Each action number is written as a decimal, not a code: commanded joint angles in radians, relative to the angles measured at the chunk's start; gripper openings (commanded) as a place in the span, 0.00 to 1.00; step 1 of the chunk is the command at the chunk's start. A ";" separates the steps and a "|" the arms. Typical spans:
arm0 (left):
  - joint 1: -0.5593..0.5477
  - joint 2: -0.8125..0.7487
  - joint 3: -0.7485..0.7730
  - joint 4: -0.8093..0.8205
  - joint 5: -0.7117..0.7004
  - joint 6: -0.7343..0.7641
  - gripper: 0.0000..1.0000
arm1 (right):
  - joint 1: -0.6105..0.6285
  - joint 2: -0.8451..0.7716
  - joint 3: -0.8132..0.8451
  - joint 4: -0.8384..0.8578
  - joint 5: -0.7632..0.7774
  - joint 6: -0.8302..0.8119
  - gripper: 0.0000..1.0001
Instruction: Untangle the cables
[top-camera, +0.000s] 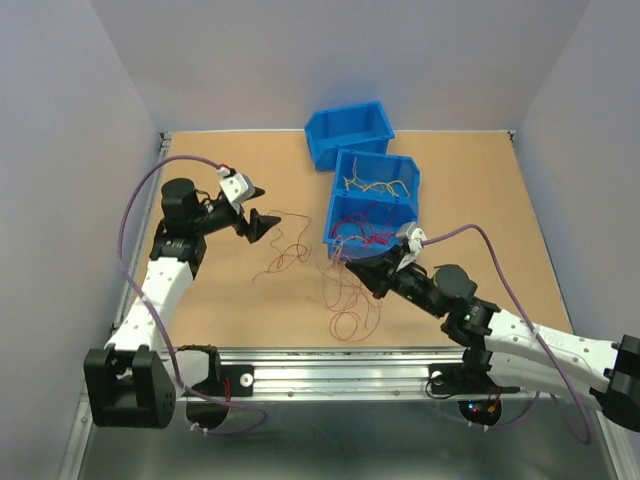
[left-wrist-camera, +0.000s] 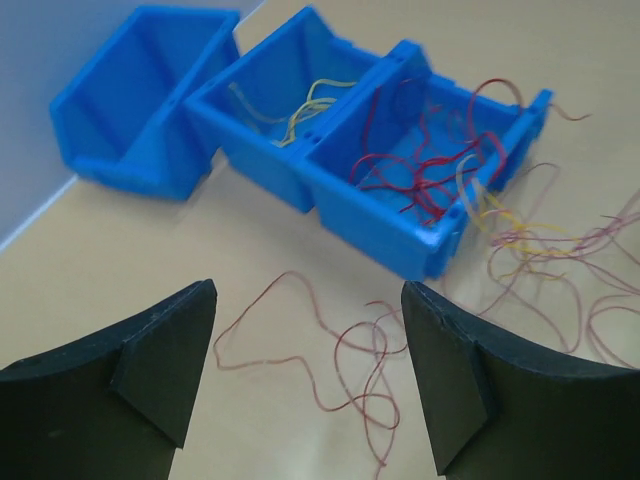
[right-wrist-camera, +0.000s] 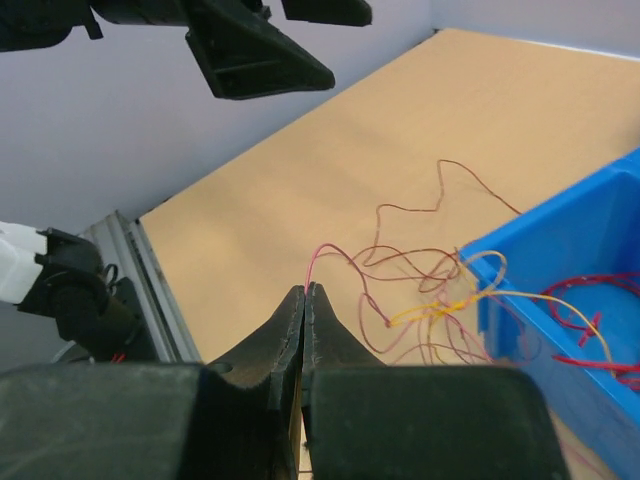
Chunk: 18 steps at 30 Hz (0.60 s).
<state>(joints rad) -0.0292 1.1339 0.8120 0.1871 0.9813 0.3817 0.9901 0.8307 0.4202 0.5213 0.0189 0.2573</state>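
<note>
The cables are hair-fine red, orange and yellow wires. A loose red wire (top-camera: 285, 252) lies on the table below my left gripper (top-camera: 262, 207), which is open and empty above it. In the left wrist view that wire (left-wrist-camera: 340, 360) lies between the spread fingers of the left gripper (left-wrist-camera: 308, 290). A larger tangle (top-camera: 350, 298) spreads in front of the nearest blue bin (top-camera: 340, 215). My right gripper (top-camera: 347, 262) is shut on a red wire (right-wrist-camera: 340, 250) that leads from its tips (right-wrist-camera: 307, 288) into the tangle (right-wrist-camera: 430, 290).
Three blue bins stand in a row at the back middle: the far one (left-wrist-camera: 150, 95) has no wires in it, the middle one (left-wrist-camera: 290, 110) holds yellow wires, the near one (left-wrist-camera: 420, 170) holds red wires. A metal rail (top-camera: 330, 375) runs along the near edge.
</note>
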 joint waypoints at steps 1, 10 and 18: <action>-0.050 -0.092 -0.071 0.103 0.088 0.034 0.86 | 0.009 0.042 0.138 0.029 -0.125 -0.006 0.00; -0.245 -0.083 -0.143 0.103 0.034 0.164 0.81 | 0.007 0.087 0.244 0.020 -0.237 0.008 0.00; -0.385 -0.072 -0.208 0.195 -0.039 0.230 0.65 | 0.009 0.085 0.296 0.002 -0.261 0.016 0.01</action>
<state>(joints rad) -0.3679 1.0698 0.6327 0.2928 0.9722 0.5594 0.9901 0.9203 0.6437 0.5121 -0.2146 0.2657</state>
